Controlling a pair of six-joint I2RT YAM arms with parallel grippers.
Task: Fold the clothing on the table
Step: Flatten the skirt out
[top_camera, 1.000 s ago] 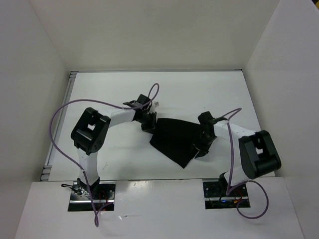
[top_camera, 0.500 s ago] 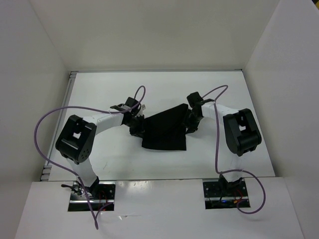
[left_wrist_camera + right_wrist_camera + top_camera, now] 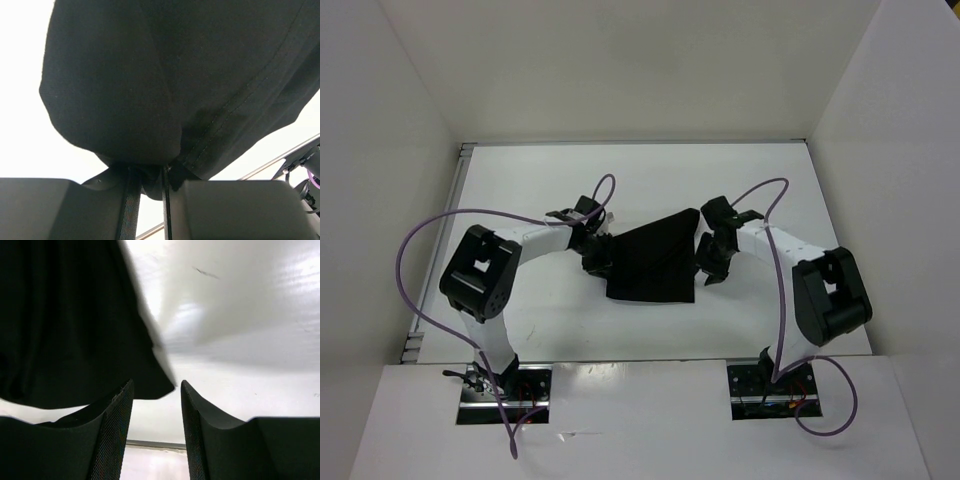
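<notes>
White walls (image 3: 620,70) enclose a white table (image 3: 520,180). Black clothing (image 3: 650,262) lies folded near the table's middle, between the two arms. At its left edge, the left gripper (image 3: 597,262) has its fingers (image 3: 200,210) nearly together, with a bunch of the fabric pinched in the narrow gap. At the right edge, the right gripper (image 3: 708,262) has its fingers (image 3: 115,430) apart, holding nothing, over a corner of the fabric.

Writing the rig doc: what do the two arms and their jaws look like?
Both the left arm and right arm have white links, bulky black joint housings and black jaws with fine mesh-textured inner faces. A purple cable loops loosely along each arm. No markings visible.
</notes>
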